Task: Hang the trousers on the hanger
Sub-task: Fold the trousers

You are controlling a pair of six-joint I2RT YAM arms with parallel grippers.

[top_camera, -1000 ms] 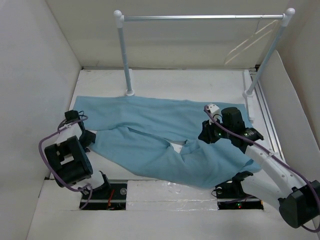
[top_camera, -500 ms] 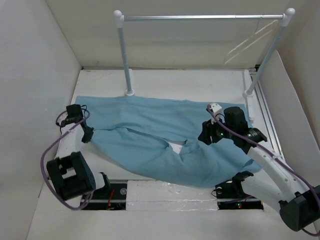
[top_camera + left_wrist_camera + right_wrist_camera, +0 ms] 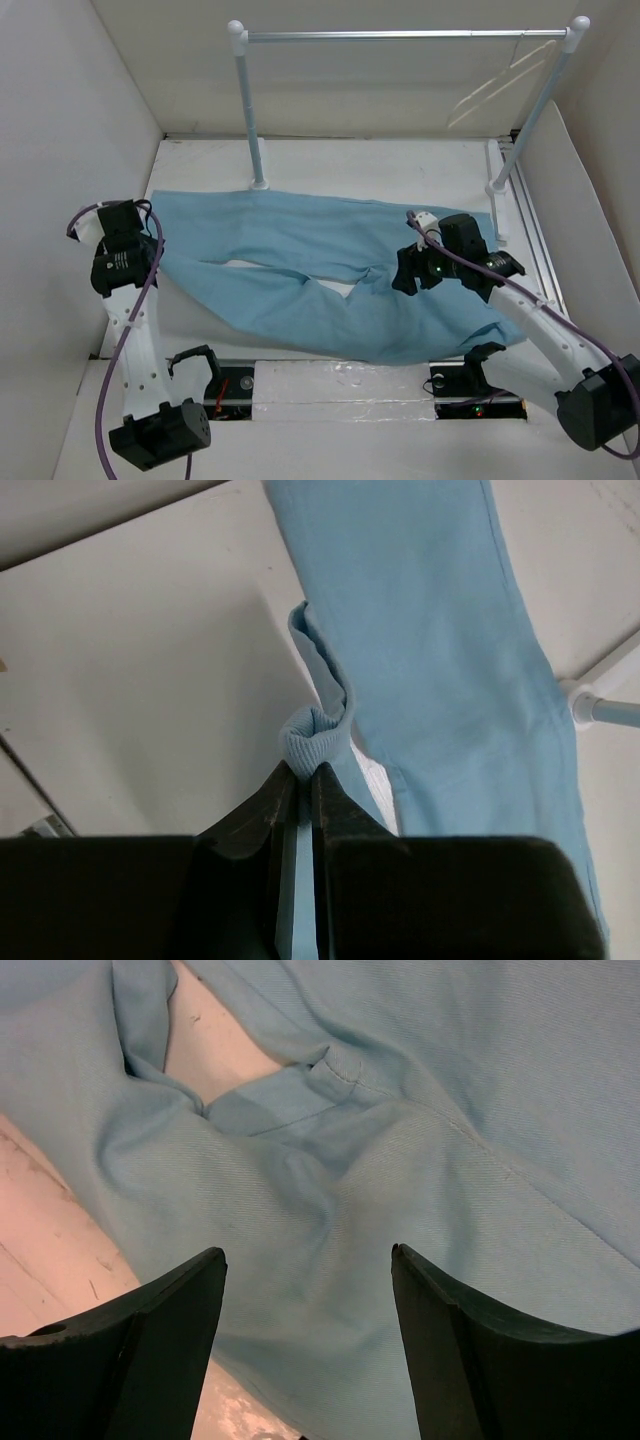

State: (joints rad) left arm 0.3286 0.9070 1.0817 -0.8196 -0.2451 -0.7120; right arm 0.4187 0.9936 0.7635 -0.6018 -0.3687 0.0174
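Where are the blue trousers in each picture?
Top external: the trousers spread across the middle.
Left wrist: upper right, with an edge pinched by the left gripper.
Right wrist: filling nearly the whole picture beneath the right gripper.
Shared landmark: the white table under them.

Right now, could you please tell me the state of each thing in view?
trousers: spread flat on the table, one cuff pinched, not hung.
hanger: hooked on the rail near its right end, empty.
left gripper: shut on the trousers' cuff.
right gripper: open, over the trousers' crotch.
rail: upright at the table's far side.
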